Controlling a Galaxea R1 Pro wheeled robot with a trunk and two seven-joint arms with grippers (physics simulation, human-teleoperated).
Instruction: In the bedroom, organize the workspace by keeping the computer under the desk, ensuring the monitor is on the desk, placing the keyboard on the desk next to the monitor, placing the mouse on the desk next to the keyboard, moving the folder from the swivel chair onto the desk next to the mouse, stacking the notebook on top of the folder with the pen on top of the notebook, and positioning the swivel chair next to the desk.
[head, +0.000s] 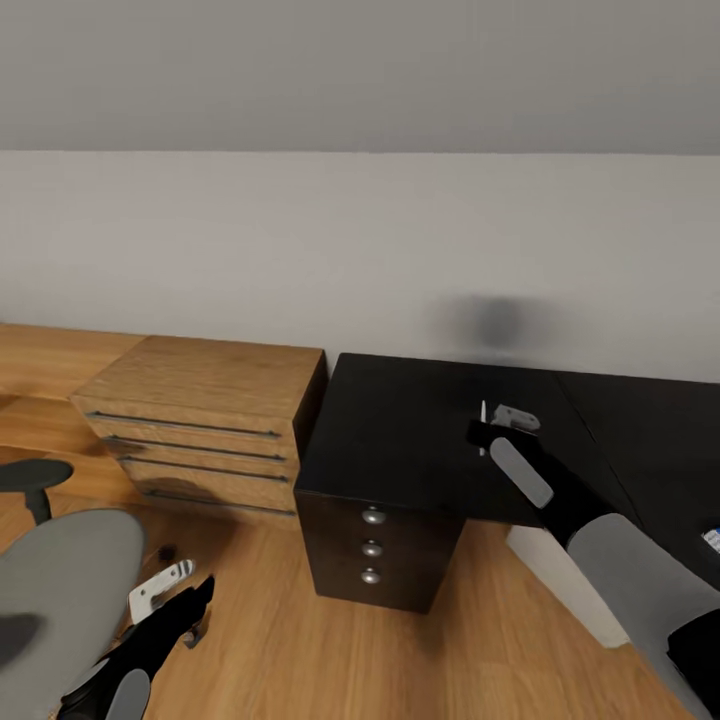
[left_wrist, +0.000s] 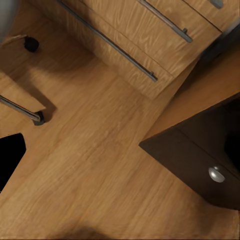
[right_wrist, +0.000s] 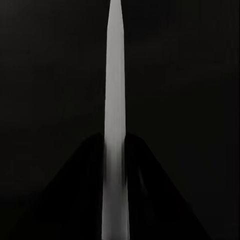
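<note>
The right gripper (head: 497, 425) is over the desk (head: 400, 440), around the middle of its depth, and appears clamped on the pen (right_wrist: 115, 125). The pen lies roughly level between the fingers, its long axis pointing toward the wall. The left gripper (head: 165, 590) hangs low beside the swivel chair (head: 60, 570), seemingly parted and grasping nothing.

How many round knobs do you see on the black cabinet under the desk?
3, stacked in a vertical line on the black cabinet front: top knob, middle knob, bottom knob. The desk top overhangs the cabinet, so more may be hidden.
</note>
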